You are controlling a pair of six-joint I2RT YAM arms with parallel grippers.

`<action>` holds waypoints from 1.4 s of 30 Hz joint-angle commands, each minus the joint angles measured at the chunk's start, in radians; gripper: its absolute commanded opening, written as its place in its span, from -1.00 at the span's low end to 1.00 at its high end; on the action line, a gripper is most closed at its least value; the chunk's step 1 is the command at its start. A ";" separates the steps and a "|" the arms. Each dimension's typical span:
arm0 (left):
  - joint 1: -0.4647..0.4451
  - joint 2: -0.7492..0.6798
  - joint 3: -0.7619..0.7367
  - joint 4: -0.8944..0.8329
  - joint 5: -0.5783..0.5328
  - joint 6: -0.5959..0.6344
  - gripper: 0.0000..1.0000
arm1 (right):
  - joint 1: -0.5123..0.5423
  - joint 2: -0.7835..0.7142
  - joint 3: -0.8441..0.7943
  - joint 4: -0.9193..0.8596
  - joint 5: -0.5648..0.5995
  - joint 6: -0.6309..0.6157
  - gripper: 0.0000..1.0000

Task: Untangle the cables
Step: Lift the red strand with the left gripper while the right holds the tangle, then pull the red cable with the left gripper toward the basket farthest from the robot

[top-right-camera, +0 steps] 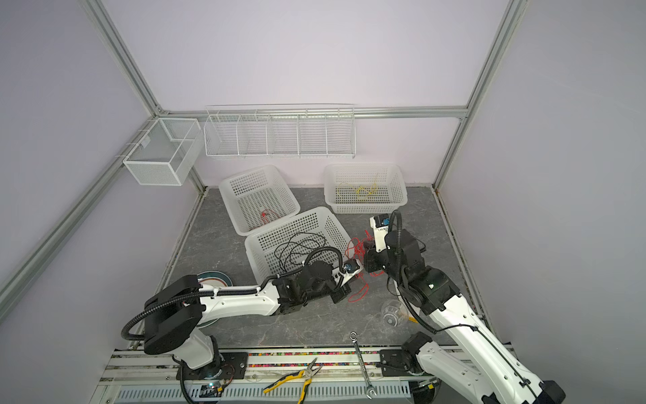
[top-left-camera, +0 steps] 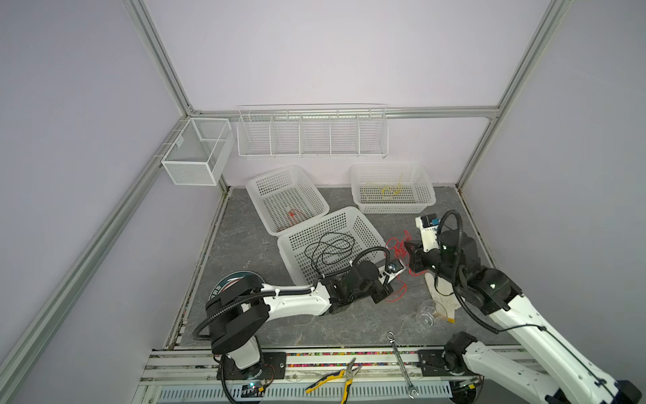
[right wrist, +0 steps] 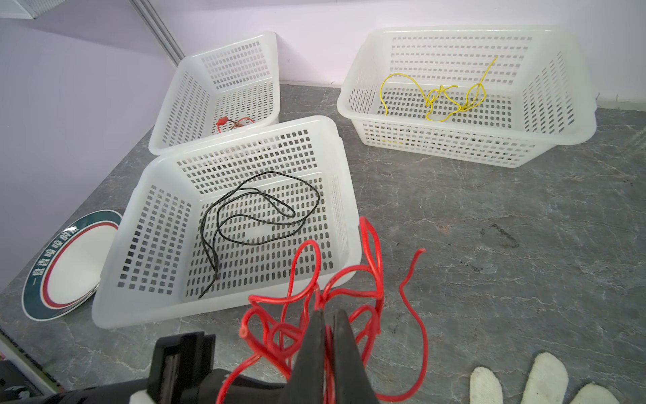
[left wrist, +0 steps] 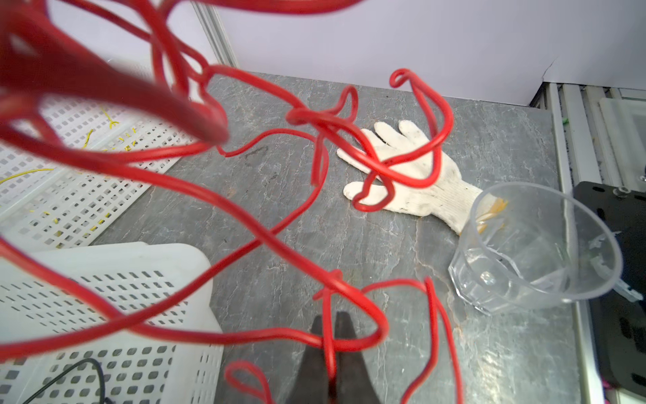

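Note:
A red cable tangle hangs between my two grippers, just right of the near white basket, and fills the left wrist view. The left gripper is shut on one red strand low in the tangle. My right gripper is shut on another strand higher up. A black cable lies looped in the near basket. In the far right basket sits a yellow cable. A short red cable rests in the far left basket.
A white glove and a clear plastic cup lie on the grey table under the right arm. A plate sits left of the near basket. Yellow-handled pliers and a wrench rest on the front rail.

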 commanded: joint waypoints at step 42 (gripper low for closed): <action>0.166 -0.621 -0.108 -0.218 -0.844 0.050 -1.00 | -0.311 0.101 -0.243 0.064 0.208 0.161 -0.87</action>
